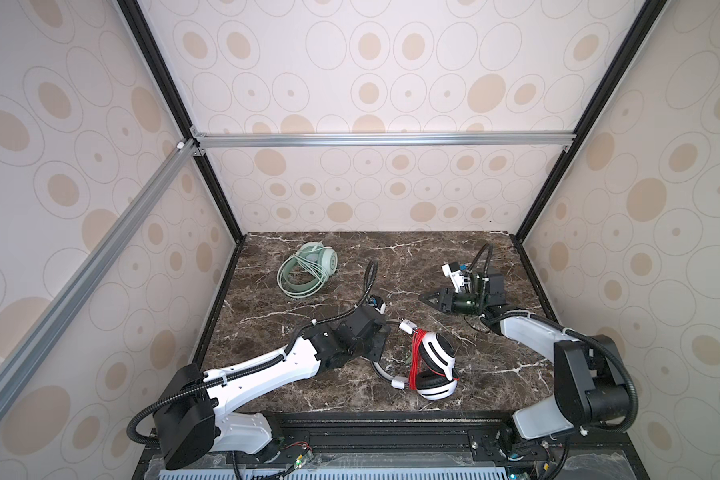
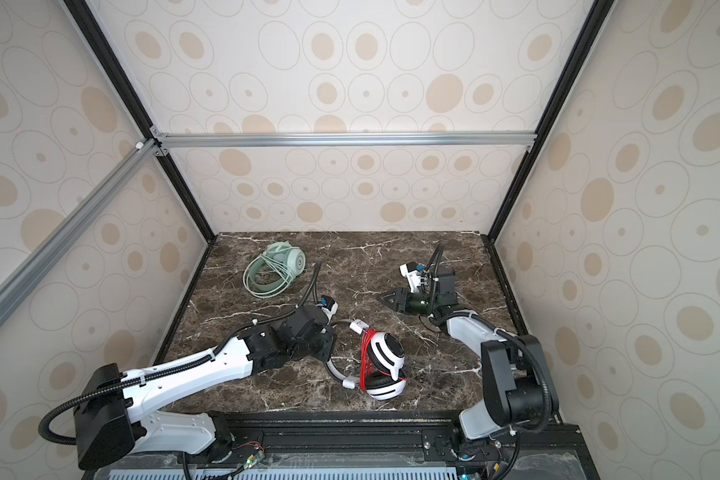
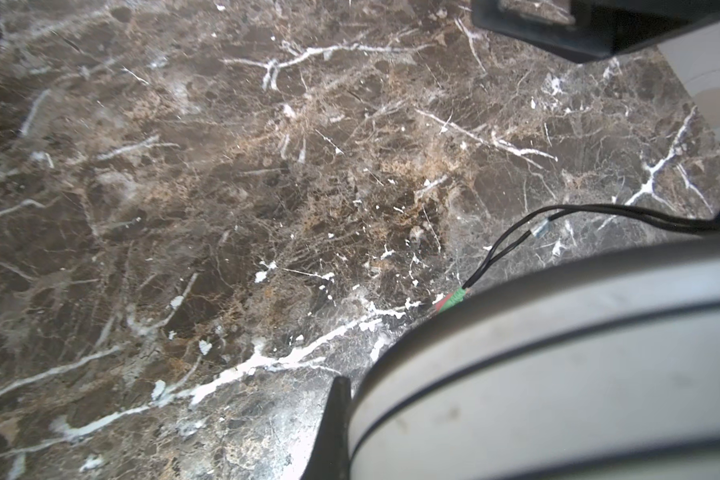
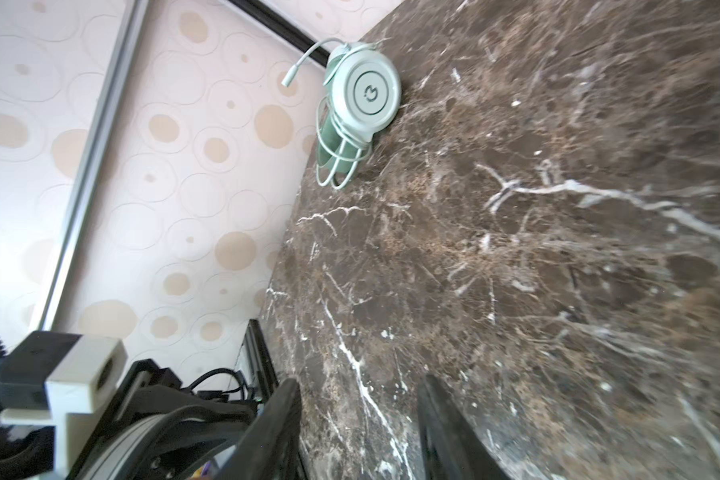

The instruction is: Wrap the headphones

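White-and-black headphones [image 1: 435, 368] are held up over the near middle of a dark, white-veined marble table [image 1: 433, 257]. Their ear cups are stacked close together, and a thin red cable [image 1: 415, 358] is wound in many turns across the frame just beside the cups. The grey headband [image 1: 377, 370] curves away to the left and runs under the left gripper [image 1: 378, 351], which is pinched closed on it. In both top views the arm's black wrist hides the grip. In the left wrist view one black finger [image 3: 336, 415] presses against the band's edge, and the band fills the corner of that view.

Mint green headphones [image 1: 308, 270] lie near the far left corner of the table, well apart from the first pair, with a pale green cable [image 1: 298, 272] looped around the band.

The right gripper [image 4: 358, 415] hovers over the right half of the table, pointing left. Its two fingers are spread, with only bare marble between them – it holds nothing.

Cream walls patterned with beige ovals close in the table on three sides – aluminium bars [image 1: 383, 139] cross them.
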### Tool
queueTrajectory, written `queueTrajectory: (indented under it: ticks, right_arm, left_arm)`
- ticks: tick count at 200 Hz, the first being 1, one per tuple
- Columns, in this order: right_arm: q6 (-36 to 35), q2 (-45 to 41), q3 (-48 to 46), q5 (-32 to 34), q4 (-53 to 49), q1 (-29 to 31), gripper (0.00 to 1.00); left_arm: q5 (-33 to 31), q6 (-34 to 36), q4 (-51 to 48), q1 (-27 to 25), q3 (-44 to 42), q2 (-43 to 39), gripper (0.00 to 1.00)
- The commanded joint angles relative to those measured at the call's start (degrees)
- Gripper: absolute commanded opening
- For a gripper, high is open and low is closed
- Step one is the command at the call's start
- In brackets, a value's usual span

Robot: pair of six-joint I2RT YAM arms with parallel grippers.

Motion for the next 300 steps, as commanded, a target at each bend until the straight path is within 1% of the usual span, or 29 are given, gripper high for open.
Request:
queueTrajectory:
  ticks: [1,16,21,32,52,69,126,149,159,162,183,210,235,264,284,300]
  right_arm:
    - [11.3,3.2,-2.7,-9.7,18.7,1.1,0.47]
    - [18.6,6.1,-5.4,-11.4,28.7,1.5,0.46]
    - [20.1,7.0,-6.4,-11.7,32.8,1.5,0.46]
    - [24.0,9.1,-7.7,-12.6,38.8,1.8,0.45]
    - [27.6,12.2,-10.0,-13.0,45.5,2.3,0.44]
    - [28.9,13.9,-11.9,-12.8,49.2,3.0,0.43]
    - [28.1,15.4,-16.6,-10.9,51.1,5.5,0.42]
    - [27.8,16.5,-17.5,-10.2,52.0,6.3,0.42]
    - [28.3,17.4,-17.8,-10.0,53.5,6.3,0.42]
    - [28.6,17.6,-17.9,-9.9,54.0,7.8,0.42]
    - [30.7,20.3,-18.2,-9.2,58.4,9.3,0.42]
    - [34.3,24.4,-17.9,-8.2,64.7,10.6,0.42]
    - [33.9,25.8,-17.8,-7.3,64.6,11.3,0.41]
    - [33.0,25.0,-18.9,-5.5,63.9,11.0,0.41]
    - [30.7,23.2,-19.9,-4.8,60.3,10.7,0.4]
    - [27.1,20.6,-21.2,-4.8,55.5,10.5,0.38]
  left_arm:
    - [0.3,-3.7,6.3,-0.3,0.4,-3.0,0.0]
    - [0.2,-3.3,6.8,-0.2,0.7,-2.9,0.0]
    - [0.2,-3.2,6.9,-0.3,0.8,-2.8,0.0]
    - [-0.1,-2.7,7.0,-0.2,1.4,-2.3,0.0]
    - [-1.3,-2.1,7.1,-0.1,2.2,-1.7,0.0]
    - [-1.7,-2.0,7.2,0.4,2.8,-1.1,0.0]
    - [-1.4,-4.2,8.7,4.4,2.0,0.1,0.0]
    - [-0.1,-5.6,9.7,6.7,1.0,0.4,0.0]
    - [0.7,-6.3,10.4,7.6,0.6,0.5,0.0]
    - [0.8,-6.5,10.5,7.9,0.5,0.5,0.0]
    - [2.6,-7.5,11.5,9.6,-0.3,0.8,0.0]
    - [4.4,-7.9,12.7,10.9,-1.3,1.0,0.0]
    - [5.4,-8.4,13.5,12.1,-2.4,1.2,0.0]
    - [6.4,-8.9,14.6,14.0,-4.6,0.8,0.0]
    - [6.7,-8.8,14.7,14.3,-5.0,0.6,0.0]
    - [6.5,-8.7,14.4,14.3,-4.9,0.1,0.0]
